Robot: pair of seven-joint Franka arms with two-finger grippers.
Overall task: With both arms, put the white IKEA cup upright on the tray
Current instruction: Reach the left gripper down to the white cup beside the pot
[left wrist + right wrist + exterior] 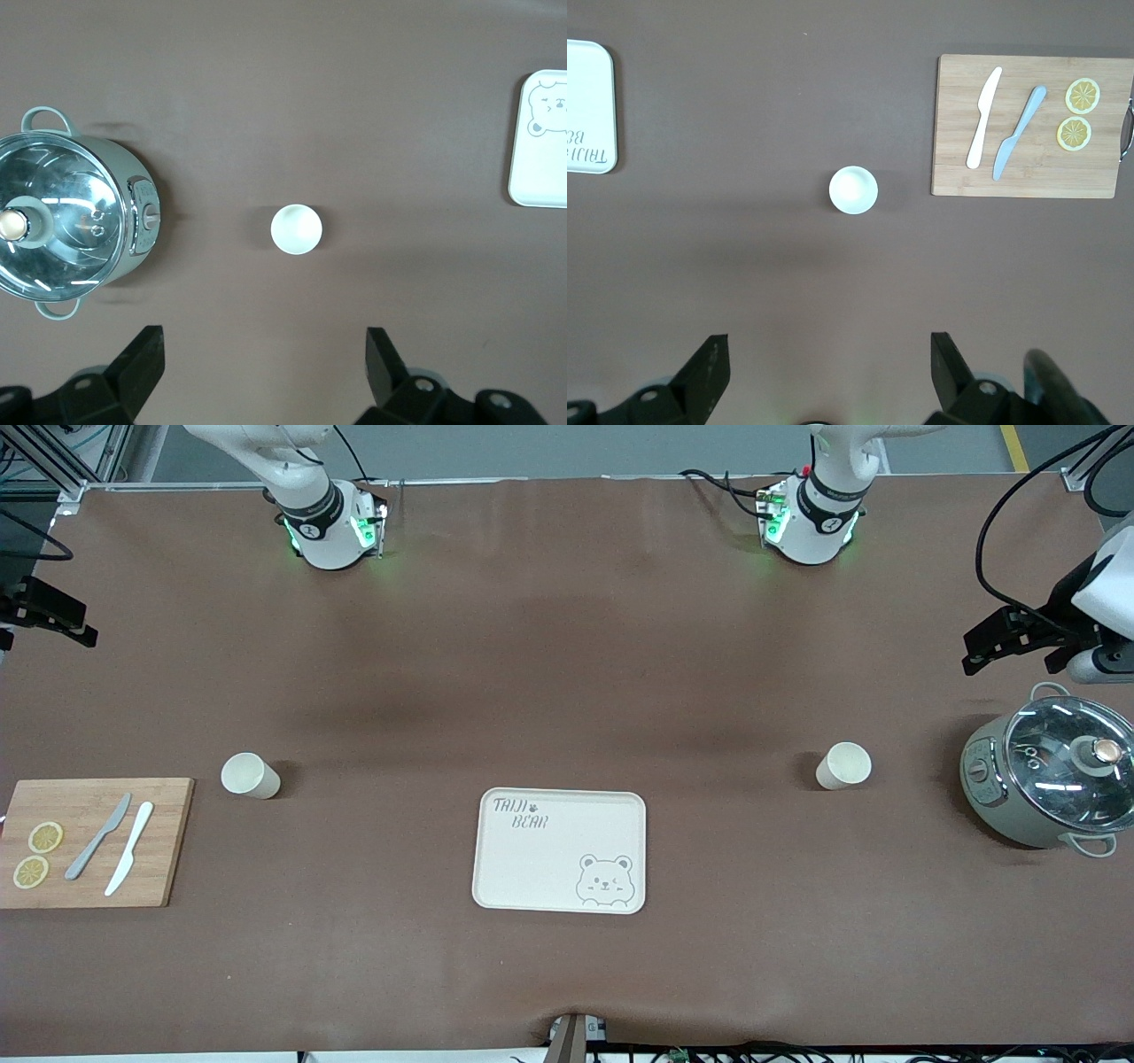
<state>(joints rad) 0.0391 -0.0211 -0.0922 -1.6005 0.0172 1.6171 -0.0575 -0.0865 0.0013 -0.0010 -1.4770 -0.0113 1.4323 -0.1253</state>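
Only the fingertips of each gripper show in the wrist views: the left gripper [266, 372] hangs spread wide and empty above one upright white cup [296, 228], the right gripper [830, 372] likewise above the other cup [853, 189]. Both cups stand apart from the bare tray [560, 850], which lies nearer the front camera between them.

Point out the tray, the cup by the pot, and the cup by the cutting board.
tray [549, 850], front view, bare middle of its surface.
cup by the pot [296, 228], left wrist view, open mouth seen from above.
cup by the cutting board [853, 189], right wrist view, open mouth seen from above.
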